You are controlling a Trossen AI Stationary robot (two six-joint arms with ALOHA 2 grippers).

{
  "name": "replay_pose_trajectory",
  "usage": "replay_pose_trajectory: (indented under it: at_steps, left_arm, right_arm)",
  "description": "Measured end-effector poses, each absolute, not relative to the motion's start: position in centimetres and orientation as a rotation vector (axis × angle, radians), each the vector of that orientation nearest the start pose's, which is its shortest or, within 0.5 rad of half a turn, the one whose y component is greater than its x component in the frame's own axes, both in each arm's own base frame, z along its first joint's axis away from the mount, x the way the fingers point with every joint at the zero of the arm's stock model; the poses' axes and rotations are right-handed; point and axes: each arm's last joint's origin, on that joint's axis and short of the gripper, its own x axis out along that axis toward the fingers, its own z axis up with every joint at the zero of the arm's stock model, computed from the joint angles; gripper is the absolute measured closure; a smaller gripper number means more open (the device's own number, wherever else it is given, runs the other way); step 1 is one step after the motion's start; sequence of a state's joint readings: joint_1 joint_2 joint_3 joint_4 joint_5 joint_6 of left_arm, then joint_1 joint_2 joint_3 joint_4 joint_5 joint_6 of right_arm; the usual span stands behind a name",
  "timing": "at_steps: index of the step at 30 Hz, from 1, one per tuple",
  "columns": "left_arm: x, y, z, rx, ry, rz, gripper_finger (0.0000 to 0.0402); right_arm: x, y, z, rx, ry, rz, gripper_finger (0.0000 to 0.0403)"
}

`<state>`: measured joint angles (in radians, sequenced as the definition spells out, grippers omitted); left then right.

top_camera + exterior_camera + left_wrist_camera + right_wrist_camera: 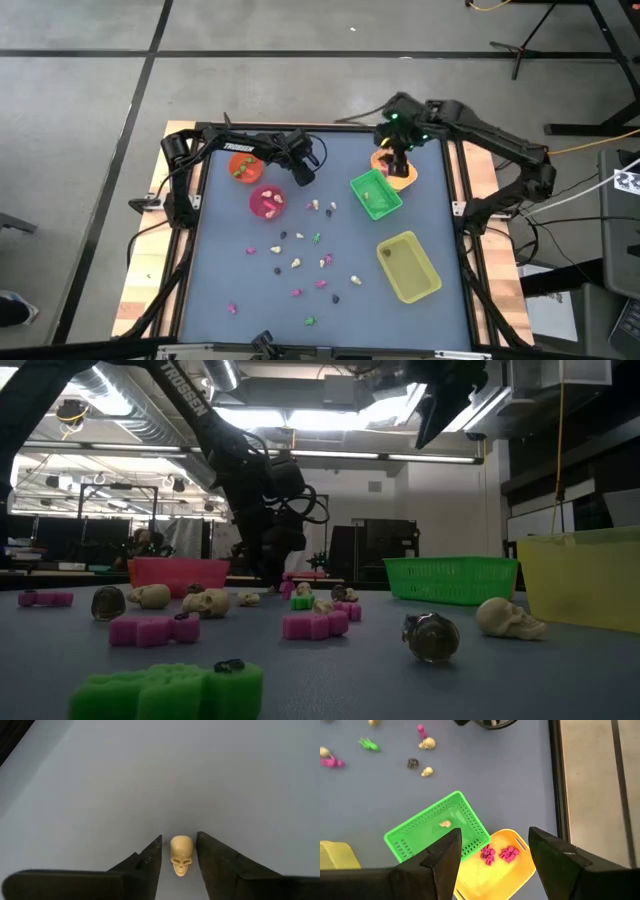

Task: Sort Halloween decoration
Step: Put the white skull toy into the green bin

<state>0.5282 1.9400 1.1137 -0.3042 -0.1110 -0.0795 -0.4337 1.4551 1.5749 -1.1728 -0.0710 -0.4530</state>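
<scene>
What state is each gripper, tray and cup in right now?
Left gripper: low over the table, fingers straddling a cream skull, gaps visible.
Right gripper: open, empty, above the trays.
Green tray: upright, one cream piece inside.
Orange tray: pink pieces inside.
Yellow tray: upright, one small dark piece inside.
Pink cup: holds pieces.
Orange cup: holds pieces.

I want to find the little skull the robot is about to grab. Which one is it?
Look at the pink cup near the left arm. Just past it, toward the green tray, the left pincer points down at the table, open, with a cream skull lying between its two dark fingers. The other skulls have no fingers around them.
</scene>
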Motion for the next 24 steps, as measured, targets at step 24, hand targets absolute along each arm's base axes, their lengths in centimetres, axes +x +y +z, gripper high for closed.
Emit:
replay_pose_trajectory:
  at_steps: [24]
  left_arm:
    - [31.5,18.6,12.2,-0.316,1.105,0.592,0.0367]
  right_arm:
    - [23.2,-15.8,30.8,-0.052,0.876,-0.047,0.0173]
